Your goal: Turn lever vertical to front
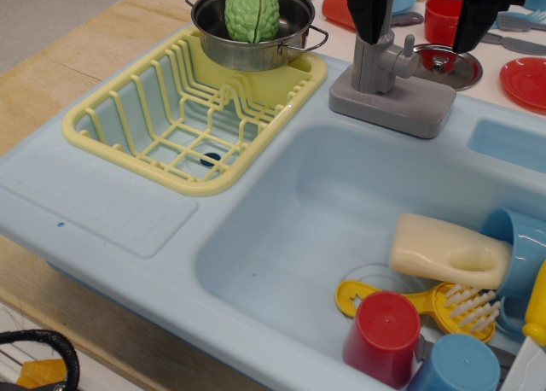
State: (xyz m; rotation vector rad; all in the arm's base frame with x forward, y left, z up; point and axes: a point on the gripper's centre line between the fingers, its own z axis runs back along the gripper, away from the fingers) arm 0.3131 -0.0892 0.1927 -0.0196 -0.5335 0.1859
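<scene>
The grey lever (373,67) stands upright on its flat grey base (392,105) at the back rim of the sink, with its short stub (408,56) pointing right. My black gripper (424,43) hangs over it from the top edge, with its jaws wide apart. The left finger (373,15) covers the lever's top, so I cannot tell whether it touches. The right finger (478,20) hangs well to the right of the stub, apart from it. Nothing is clamped between the fingers.
A yellow dish rack (128,122) lies left of the tap, with a steel pot (256,41) holding a green vegetable (252,9) at its far end. The blue sink basin (307,212) holds a cream block (448,250), a yellow brush (452,306), a red cup (384,335) and blue cups (456,365). A steel lid (448,67) and a red plate (525,79) lie behind.
</scene>
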